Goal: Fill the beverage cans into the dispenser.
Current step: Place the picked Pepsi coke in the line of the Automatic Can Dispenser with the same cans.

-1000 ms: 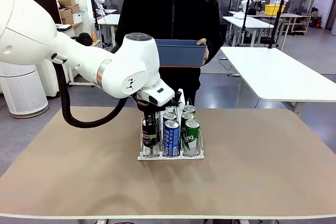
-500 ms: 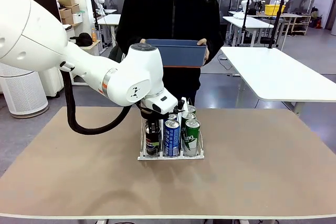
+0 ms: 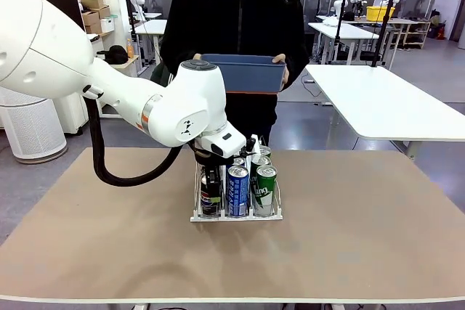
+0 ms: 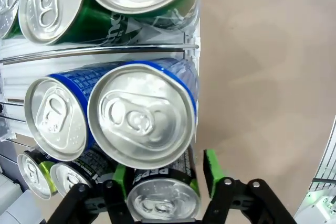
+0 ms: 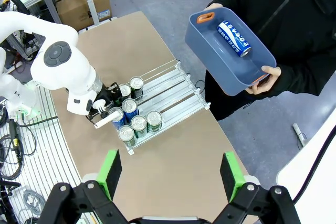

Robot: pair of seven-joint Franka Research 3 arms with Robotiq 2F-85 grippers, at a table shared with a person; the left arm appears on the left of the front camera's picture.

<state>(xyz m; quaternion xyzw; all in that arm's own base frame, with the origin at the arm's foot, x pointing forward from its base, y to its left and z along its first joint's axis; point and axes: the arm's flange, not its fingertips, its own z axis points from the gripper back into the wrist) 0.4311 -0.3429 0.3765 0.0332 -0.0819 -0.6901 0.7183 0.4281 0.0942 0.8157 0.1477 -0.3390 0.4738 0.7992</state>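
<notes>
My left fingers [image 4: 210, 165] sit part-open either side of the black Pepsi can [image 4: 163, 203], not pinching it. It's upright in the dispenser [image 3: 236, 217]'s left lane, mid-desk, ready to stand alone. Meanwhile my right fingers [image 5: 231, 176] are wide open and empty.

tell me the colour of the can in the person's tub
Blue with white lettering; the can shows best in the right wrist view.

The left pincer [image 4: 165, 171] is easing open, its green pads [image 4: 210, 165] drawing off the slim black aluminium Pepsi can [image 4: 163, 205] it has lowered into the left lane of the white wire-divided dispenser [image 3: 270, 215].
</notes>
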